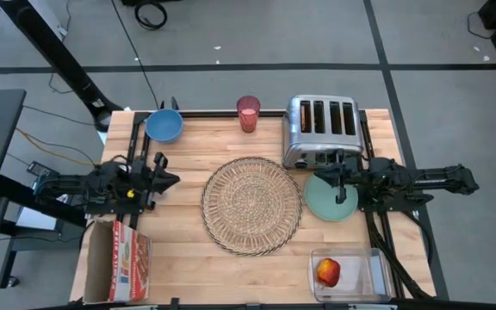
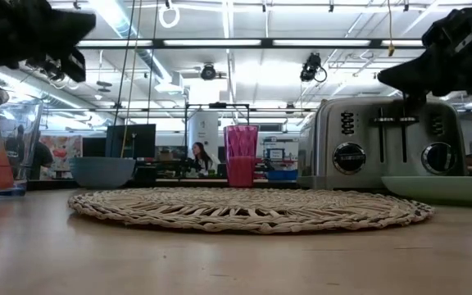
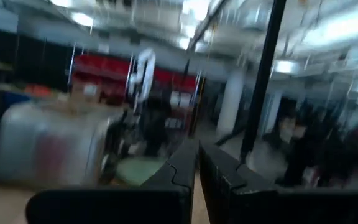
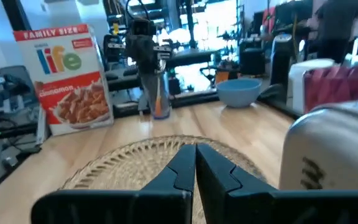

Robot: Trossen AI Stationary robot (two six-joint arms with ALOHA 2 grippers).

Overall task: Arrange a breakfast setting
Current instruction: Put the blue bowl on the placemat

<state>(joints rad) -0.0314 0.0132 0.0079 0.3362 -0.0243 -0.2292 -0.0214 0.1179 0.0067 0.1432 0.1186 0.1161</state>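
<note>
- High view: the wicker placemat (image 1: 251, 206) lies bare mid-table; the teal plate (image 1: 329, 198) sits just beside it, under the right claw (image 1: 337, 179); the left claw (image 1: 167, 180) waits off the mat's other side.
- Low view: plate (image 2: 441, 188) flat on the table; nothing gripped.
- Left wrist view: fingers (image 3: 179, 171) clenched, empty.
- Right wrist view: fingers (image 4: 180, 168) clenched, empty; I judge the blue bowl comes first, needing the left claw opened, lowered to its rim.
</note>
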